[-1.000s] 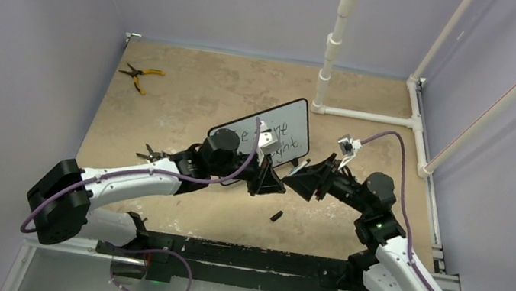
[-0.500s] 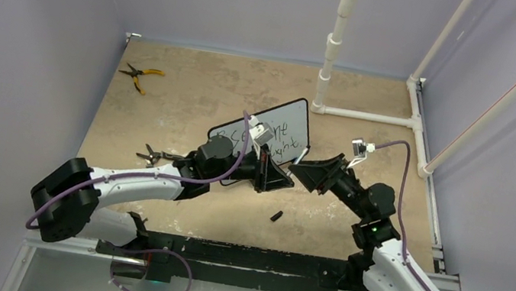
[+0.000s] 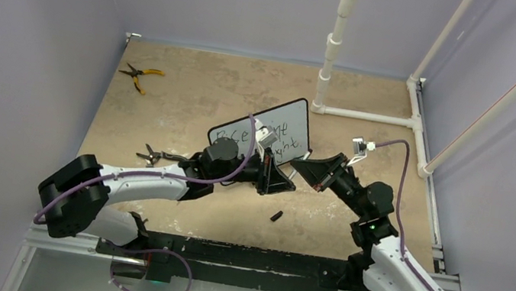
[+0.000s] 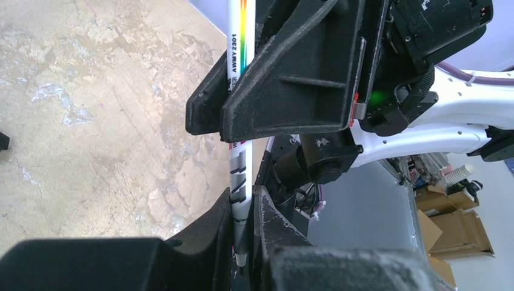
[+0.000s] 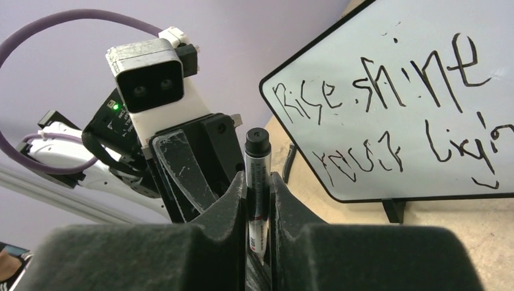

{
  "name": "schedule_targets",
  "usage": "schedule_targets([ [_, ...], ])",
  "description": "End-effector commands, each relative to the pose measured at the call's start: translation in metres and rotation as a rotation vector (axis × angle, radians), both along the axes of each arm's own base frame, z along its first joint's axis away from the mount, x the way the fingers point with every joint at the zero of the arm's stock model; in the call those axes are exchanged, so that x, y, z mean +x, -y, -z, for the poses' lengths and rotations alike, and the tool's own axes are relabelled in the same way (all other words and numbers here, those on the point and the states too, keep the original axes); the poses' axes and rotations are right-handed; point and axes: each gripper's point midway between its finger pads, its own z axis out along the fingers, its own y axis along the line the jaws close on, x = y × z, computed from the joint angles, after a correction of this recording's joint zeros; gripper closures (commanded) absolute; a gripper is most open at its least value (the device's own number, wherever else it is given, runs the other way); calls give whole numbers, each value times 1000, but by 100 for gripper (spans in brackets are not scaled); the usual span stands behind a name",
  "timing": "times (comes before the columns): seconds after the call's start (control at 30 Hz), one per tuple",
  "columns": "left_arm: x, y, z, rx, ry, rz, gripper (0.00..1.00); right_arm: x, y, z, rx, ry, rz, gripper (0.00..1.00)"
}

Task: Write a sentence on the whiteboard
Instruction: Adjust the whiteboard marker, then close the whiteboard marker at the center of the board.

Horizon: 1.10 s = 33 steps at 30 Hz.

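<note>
1. Uncovered over the last second: the start of the sentence (image 5: 383, 91), earlier hidden behind the left arm in the top view. Two slanted black lines, roughly "Rise shine / your ligh…", last letters cut off at the right wrist view's edge.
2. Bearing it: the whiteboard (image 3: 302, 113), upright on its feet mid-table, face toward the arms, same spot as before. Just behind both grippers, touched by neither.
3. In front of the board: the marker (image 4: 240, 176), white barrel, off the table, bridging the two grippers.
4. Pinched on the barrel: the right gripper (image 5: 257, 182). Pressed against its other end, seemingly clamped too: the left gripper (image 4: 245, 203).
5. Step in hand, as judged: hand-over of the marker, writing seemingly done. Best done by holding one grip firm until a sure seat in the other, then parting along the barrel, away from the lettering to avoid smears.
6. Near the grippers on the table (image 3: 191, 105): a small black piece (image 3: 277, 215), probably the cap, unmoved.
7. Also changed: right gripper lifted from a downward slant to level; left arm shifted slightly rightward.
</note>
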Motion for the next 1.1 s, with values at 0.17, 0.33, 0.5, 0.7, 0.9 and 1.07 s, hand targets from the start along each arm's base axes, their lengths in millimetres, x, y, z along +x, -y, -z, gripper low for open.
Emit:
schedule_targets([
  [0.17, 9, 0, 17, 72, 41, -35, 56, 22, 20, 1, -94, 27, 180, 100],
  [0.33, 15, -20, 69, 286, 92, -86, 54, 41, 44, 26, -252, -20, 345, 100],
  [0.5, 3, -31, 113, 503, 158, -76, 54, 44, 56, 47, -347, -57, 394, 100],
  [0.7, -19, -31, 157, 672, 232, -52, 53, 40, 63, 47, -327, -27, 426, 100],
  [0.9, -15, -17, 170, 707, 270, -95, 52, 40, 71, 52, -362, -44, 461, 100],
  [1.07, -6, -18, 175, 733, 276, -148, 52, 38, 72, 49, -360, -36, 465, 100],
])
